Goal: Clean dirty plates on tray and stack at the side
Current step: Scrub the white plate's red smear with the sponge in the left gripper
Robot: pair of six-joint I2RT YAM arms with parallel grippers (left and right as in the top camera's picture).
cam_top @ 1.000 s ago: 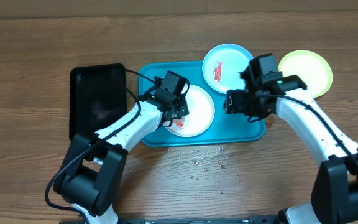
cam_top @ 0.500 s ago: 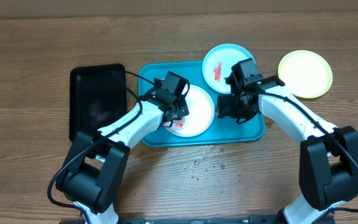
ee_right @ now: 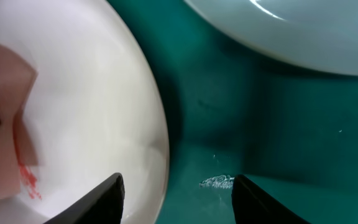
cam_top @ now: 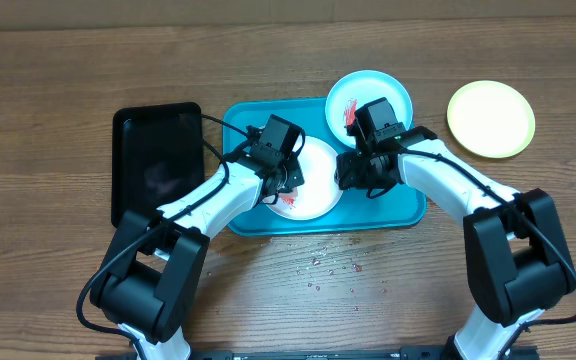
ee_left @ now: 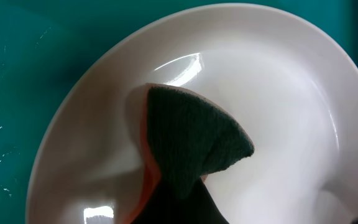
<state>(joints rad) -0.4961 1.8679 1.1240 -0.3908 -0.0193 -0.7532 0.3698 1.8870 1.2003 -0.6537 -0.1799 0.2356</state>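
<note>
The left gripper point(cam_top: 285, 187) is mostly lost under its own wrist from above. Its wrist camera shows its dark fingertips and a sponge point(ee_left: 194, 146) rising from the bottom edge. It is clamped on that sponge, whose dark green face is turned up over the white plate point(ee_left: 278, 87). The plate runs off the bottom of that view. The right gripper point(ee_right: 178, 196) shows just two dark fingertips point(ee_right: 104, 202), set partway apart with the white plate's rim between them. Whether either touches the rim I cannot tell.

The right wrist view catches a red smear point(ee_right: 27, 177) on the white plate and a bead of water point(ee_right: 216, 182) on the tray point(ee_right: 216, 106). The left wrist view shows neither. Only from overhead is the layout plain:
- The white plate sits in the tray.
- The blue plate point(cam_top: 380, 88), streaked red, overlaps the tray's far right corner.
- The green plate point(cam_top: 491, 118) lies apart on the table point(cam_top: 58, 80), to the right.

I count three plates, two trays counting the black tray point(cam_top: 156, 160), and one sponge. Specks point(cam_top: 333, 265) dot the table near the tray.
</note>
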